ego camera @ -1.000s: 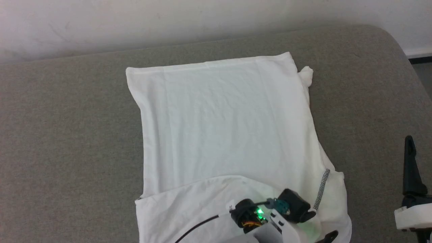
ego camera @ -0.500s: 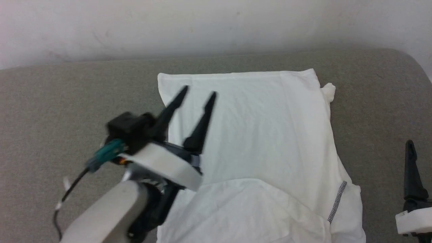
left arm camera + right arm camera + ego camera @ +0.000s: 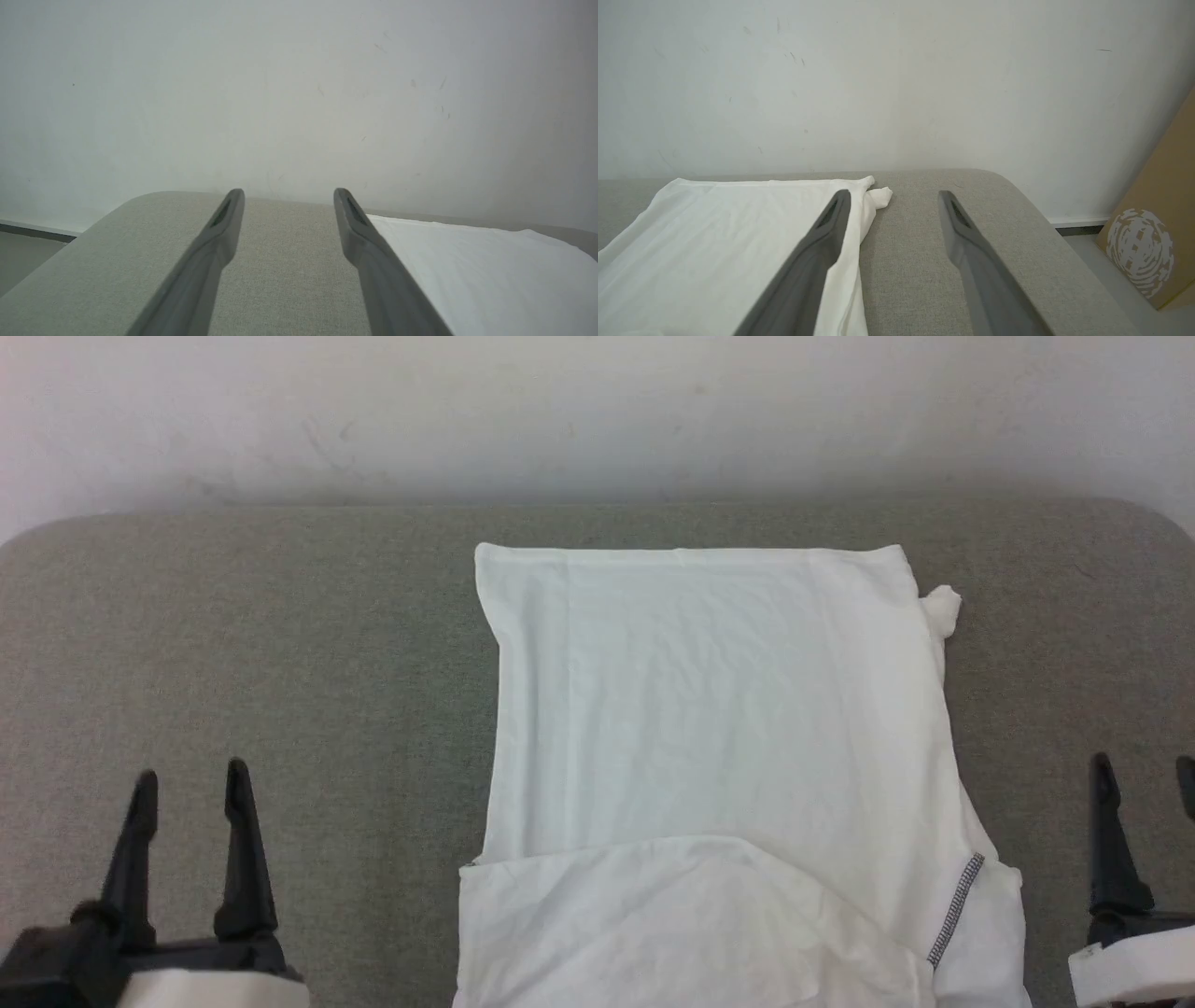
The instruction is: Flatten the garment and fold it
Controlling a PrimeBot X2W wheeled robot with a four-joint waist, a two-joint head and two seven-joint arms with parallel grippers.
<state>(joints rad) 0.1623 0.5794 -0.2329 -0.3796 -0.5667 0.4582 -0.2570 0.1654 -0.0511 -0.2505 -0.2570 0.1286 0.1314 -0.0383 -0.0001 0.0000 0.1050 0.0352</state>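
Three cameras, one grey surface (image 3: 280, 663)
Head looks down from above; both wrists skim low toward the wall (image 3: 280, 93), sharing the garment (image 3: 719, 709).

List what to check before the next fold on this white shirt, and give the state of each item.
1. Left gripper open and empty: ok.
2. Right gripper open and empty: ok.
3. Both grippers off the shirt, over the grey padded surface on either side: ok.
4. Shirt body lying flat: ok, faint wrinkles only.
5. Everything tucked inside the outline: not ok, a bunched bit of fabric pokes out at the far right corner.
6. Near flap lying square: cannot tell, the head view cuts off its near edge.
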